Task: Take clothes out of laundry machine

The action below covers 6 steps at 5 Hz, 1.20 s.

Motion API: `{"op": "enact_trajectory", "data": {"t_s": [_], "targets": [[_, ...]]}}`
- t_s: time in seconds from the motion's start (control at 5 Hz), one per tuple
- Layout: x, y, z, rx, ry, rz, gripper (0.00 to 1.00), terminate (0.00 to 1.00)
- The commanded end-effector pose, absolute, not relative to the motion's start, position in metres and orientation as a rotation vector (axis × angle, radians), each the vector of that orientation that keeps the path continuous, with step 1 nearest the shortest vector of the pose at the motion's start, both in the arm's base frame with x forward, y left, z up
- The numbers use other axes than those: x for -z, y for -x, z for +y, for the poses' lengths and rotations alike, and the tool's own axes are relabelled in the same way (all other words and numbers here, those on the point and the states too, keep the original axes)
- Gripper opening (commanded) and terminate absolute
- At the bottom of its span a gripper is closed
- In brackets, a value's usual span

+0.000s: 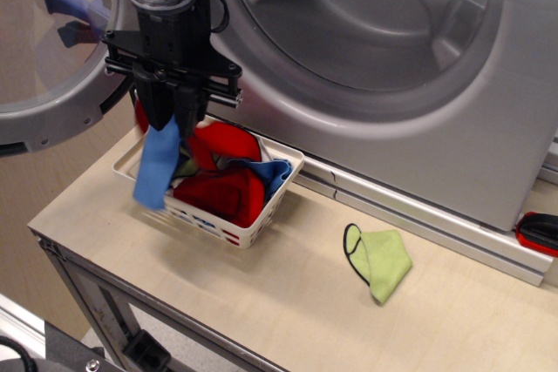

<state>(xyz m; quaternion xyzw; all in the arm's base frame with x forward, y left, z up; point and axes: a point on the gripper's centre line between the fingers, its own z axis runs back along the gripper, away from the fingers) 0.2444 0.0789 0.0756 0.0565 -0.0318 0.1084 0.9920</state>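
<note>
My gripper (172,118) hovers over the left end of the white lattice basket (277,182), its fingers apart. A royal blue cloth (155,167) dangles just under the fingertips, stretched down over the basket's front left rim. A red cloth with dark edging (228,139) lies on top of the pile in the basket. The silver-grey laundry machine (410,102) fills the back. Its ribbed drum (366,6) shows no cloth, and its round door (52,58) stands open at the left.
The basket also holds another red cloth (222,193), a blue one (272,173) and a bit of light green. A light green cloth with black trim (379,260) lies on the wooden table (288,302). A red and black object (539,233) sits at the right edge.
</note>
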Motion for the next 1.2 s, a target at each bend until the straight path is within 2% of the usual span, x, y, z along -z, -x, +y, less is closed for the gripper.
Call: {"op": "enact_trajectory", "data": {"t_s": [0.0,0.4,0.6,0.8,1.0], "targets": [[-0.0974,-0.2511,0.0837,-0.325,-0.126,-0.197,1.00,0.00],[-0.0952,-0.2475,0.0828,-0.428,-0.076,-0.237,1.00,0.00],[-0.0911,-0.2453,0.0806,-0.475,0.003,-0.205,1.00,0.00],[-0.0911,-0.2453,0.0806,-0.475,0.003,-0.205,1.00,0.00],[-0.0911,-0.2453,0.0806,-0.475,0.003,-0.205,1.00,1.00]]}}
